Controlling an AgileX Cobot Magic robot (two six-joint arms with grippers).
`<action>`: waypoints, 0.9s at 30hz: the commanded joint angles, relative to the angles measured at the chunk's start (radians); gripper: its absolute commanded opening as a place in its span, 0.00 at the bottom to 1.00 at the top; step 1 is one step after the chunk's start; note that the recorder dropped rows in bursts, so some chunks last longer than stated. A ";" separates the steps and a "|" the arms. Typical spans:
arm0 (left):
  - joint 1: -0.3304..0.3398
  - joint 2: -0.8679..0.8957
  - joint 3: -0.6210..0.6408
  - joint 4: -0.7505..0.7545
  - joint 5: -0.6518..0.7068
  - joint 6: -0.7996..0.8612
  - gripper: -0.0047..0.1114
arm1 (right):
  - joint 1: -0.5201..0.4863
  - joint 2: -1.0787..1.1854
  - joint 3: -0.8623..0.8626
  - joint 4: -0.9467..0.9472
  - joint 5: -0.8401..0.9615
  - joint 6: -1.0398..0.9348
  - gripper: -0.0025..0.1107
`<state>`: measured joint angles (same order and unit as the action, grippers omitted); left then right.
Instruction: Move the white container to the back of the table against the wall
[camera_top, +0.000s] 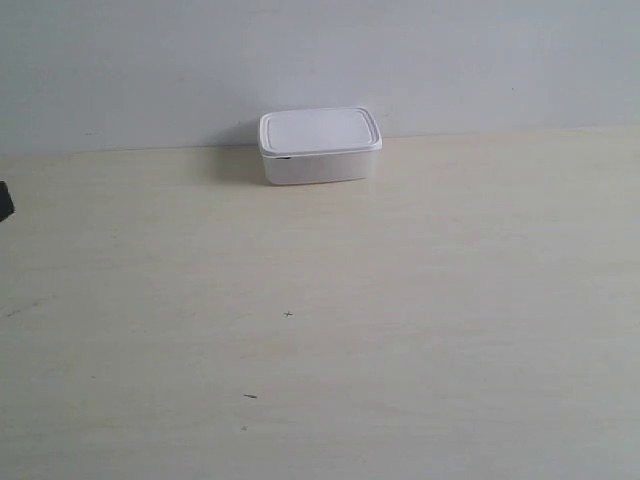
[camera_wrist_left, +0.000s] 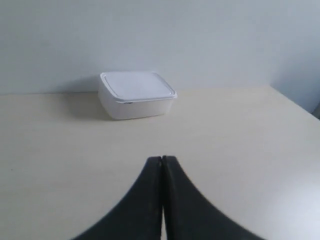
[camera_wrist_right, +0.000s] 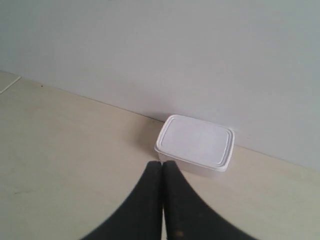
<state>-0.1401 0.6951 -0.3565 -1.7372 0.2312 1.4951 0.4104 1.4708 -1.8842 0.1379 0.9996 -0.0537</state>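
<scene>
The white container (camera_top: 320, 146) sits at the back edge of the tabletop (camera_top: 430, 330), seemingly against the wall (camera_top: 480, 60), so I judge the move done; my left tool (camera_wrist_left: 161, 162) and right tool (camera_wrist_right: 162, 167) are both closed and empty.

Lidded white container (camera_top: 319, 146) against wall (camera_top: 320, 60)

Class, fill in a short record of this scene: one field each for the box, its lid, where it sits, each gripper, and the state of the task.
Box: small white rectangular plastic box, rounded corners
Lid: flat rimmed white lid, on
Place: back of the pale cream wood-grain tabletop, by the plain pale grey-white wall; contact cannot be told
Left gripper: fingers shut, empty, apart from box
Right gripper: fingers shut, empty
Task state: box lies at the wall, nothing holding it
</scene>
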 joint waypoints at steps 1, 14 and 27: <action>-0.002 -0.144 0.056 -0.007 0.009 -0.021 0.04 | 0.009 -0.124 0.078 -0.005 -0.045 0.031 0.02; -0.002 -0.366 0.306 -0.007 0.117 -0.239 0.04 | 0.009 -0.668 0.793 -0.005 -0.319 0.064 0.02; -0.002 -0.391 0.356 -0.007 0.161 -0.265 0.04 | 0.009 -0.929 1.284 0.279 -0.526 0.054 0.02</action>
<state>-0.1401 0.3124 -0.0036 -1.7372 0.3805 1.2441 0.4185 0.5772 -0.6739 0.3680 0.5224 0.0081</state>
